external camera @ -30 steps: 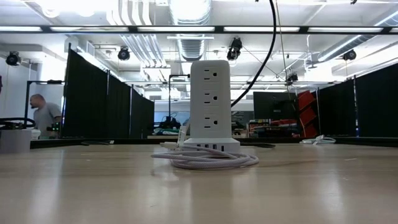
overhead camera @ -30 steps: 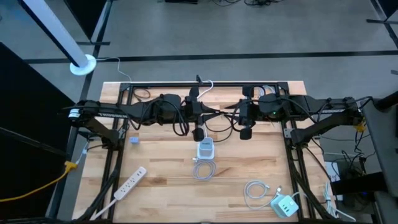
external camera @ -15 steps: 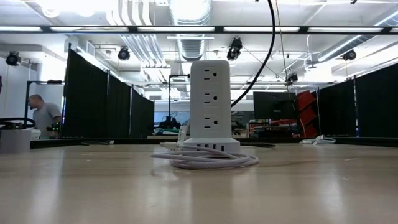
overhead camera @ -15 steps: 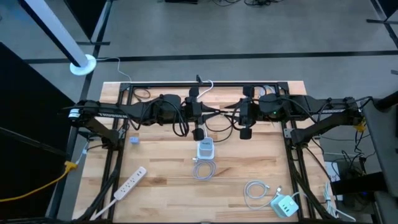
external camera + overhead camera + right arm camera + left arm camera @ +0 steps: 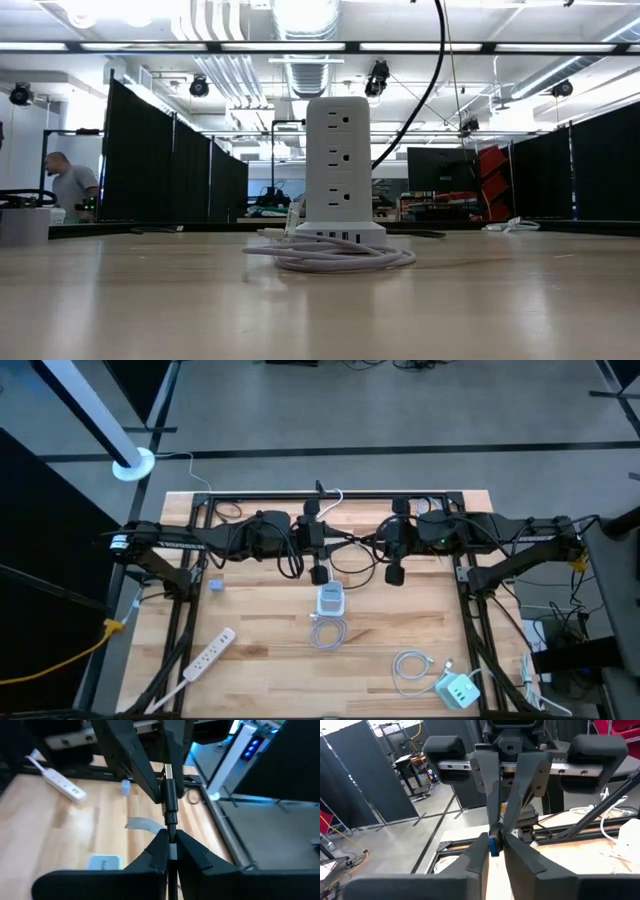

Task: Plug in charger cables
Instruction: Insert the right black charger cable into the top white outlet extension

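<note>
In the high view the black cable [image 5: 170, 805] can be seen between both grippers.

No lettering, brand mark or number can be read anywhere in these views; a faint grey mark on the small white charger block [image 5: 103, 863] lying on the tabletop [image 5: 45, 820] is too blurred to make out.

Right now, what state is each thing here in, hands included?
Right hand: shut on the black cable's plug.
Left hand: at that plug's tip, facing the right hand.
Power tower: upright.
White cable: coiled at the tower's foot.
Second white cable: coiled beside the charger cube.
Power strip: lying flat.
</note>
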`<state>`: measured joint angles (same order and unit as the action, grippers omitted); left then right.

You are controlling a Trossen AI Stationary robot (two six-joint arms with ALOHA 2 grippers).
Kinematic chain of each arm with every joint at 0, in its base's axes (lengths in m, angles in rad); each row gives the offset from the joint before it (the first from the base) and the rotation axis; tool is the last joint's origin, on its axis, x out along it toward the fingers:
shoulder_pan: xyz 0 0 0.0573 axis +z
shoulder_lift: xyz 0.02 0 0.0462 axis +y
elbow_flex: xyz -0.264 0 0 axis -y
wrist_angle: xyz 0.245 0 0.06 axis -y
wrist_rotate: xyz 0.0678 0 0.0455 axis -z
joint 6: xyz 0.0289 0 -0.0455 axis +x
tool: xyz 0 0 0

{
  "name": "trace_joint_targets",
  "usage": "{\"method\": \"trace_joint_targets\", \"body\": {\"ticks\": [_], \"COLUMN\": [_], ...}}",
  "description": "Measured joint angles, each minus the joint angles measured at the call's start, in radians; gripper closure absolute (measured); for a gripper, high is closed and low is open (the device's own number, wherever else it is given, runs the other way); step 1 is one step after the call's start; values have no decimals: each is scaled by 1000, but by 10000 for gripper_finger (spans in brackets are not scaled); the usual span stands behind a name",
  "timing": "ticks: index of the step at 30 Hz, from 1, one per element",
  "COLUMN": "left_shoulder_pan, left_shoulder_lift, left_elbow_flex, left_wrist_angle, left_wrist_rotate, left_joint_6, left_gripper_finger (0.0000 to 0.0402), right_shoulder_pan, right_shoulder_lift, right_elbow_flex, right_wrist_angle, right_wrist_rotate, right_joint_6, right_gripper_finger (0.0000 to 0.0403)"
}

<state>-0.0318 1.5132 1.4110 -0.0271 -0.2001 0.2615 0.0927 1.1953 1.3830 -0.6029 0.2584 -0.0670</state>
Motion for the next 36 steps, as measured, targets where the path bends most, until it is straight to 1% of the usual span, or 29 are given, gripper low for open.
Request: {"method": "trace_joint_targets", "body": {"ticks": [3, 8, 13, 18, 20, 23, 27, 29, 33, 36], "left_shoulder_pan": [-7, -20, -32, -59, -77, -109, -132, -137, -137, -138], "left_shoulder_lift": [-8, -15, -18, -18, -18, -18, -17, -16, -16, -16], "left_elbow_flex": [0, 0, 0, 0, 0, 0, 0, 0, 0, 0], "left_wrist_angle": [-20, -49, -46, -41, -34, -13, 8, 17, 29, 62], "left_wrist_rotate": [0, 0, 0, -2, -16, -97, -179, -200, -205, -210], "left_joint_6": [83, 262, 477, 707, 796, 949, 1189, 1278, 1377, 1399], "left_gripper_finger": [310, 270, 245, 230, 228, 231, 245, 253, 270, 282], "right_shoulder_pan": [-10, -36, -58, -63, -63, -64, -80, -86, -87, -87], "right_shoulder_lift": [-10, -28, -32, -30, -30, -31, -31, -31, -31, -31], "right_elbow_flex": [0, 0, 0, 0, 0, 0, 0, 0, 0, 0], "right_wrist_angle": [1, -5, -40, -36, -36, -35, -26, 18, 128, 143], "right_wrist_rotate": [-43, -170, -326, -469, -479, -480, -495, -515, -583, -599], "right_joint_6": [101, 256, 400, 540, 607, 739, 886, 940, 1022, 1077], "right_gripper_finger": [395, 395, 395, 395, 395, 395, 395, 395, 395, 395]}}
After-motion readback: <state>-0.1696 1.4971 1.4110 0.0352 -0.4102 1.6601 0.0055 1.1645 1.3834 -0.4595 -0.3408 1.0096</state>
